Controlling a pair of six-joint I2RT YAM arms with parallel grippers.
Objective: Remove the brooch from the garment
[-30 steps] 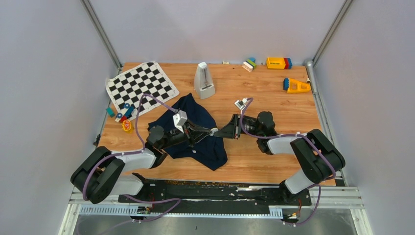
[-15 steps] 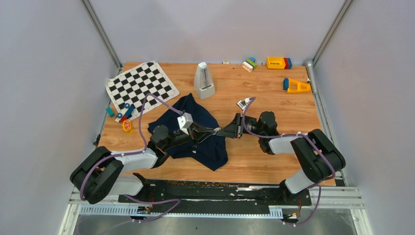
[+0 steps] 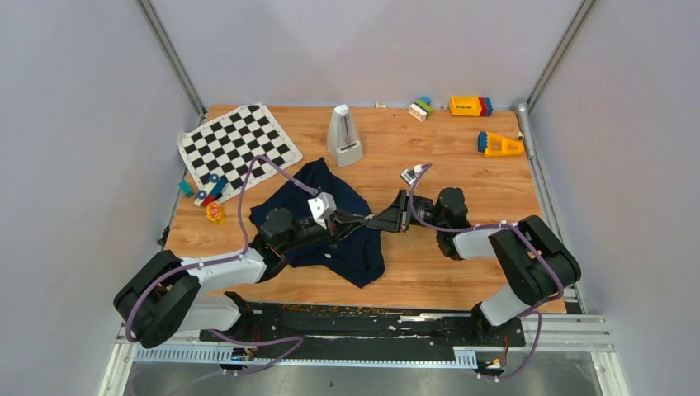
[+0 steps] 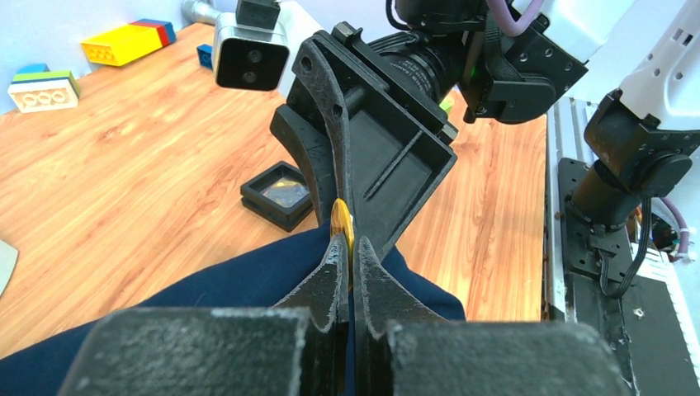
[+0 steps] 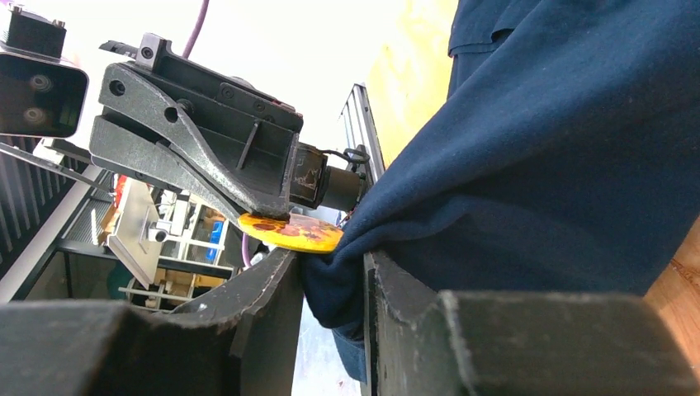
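The left gripper [image 4: 348,249] clamps tight on the rim of the brooch [image 4: 340,226], at the 3 o'clock edge of the garment [image 3: 363,257]; just beyond, the right gripper [image 5: 330,266] pinches a cloth fold beside it; a skewed pull could slip that thin grip, or tear fabric.

One garment [image 3: 363,256], one brooch [image 5: 293,233]

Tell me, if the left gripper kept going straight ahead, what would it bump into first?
Most likely the right gripper: it faces the left gripper almost tip to tip, pinching the garment. Only the brooch, clamped by the left gripper, sits between them. The exact gap is hard to judge.
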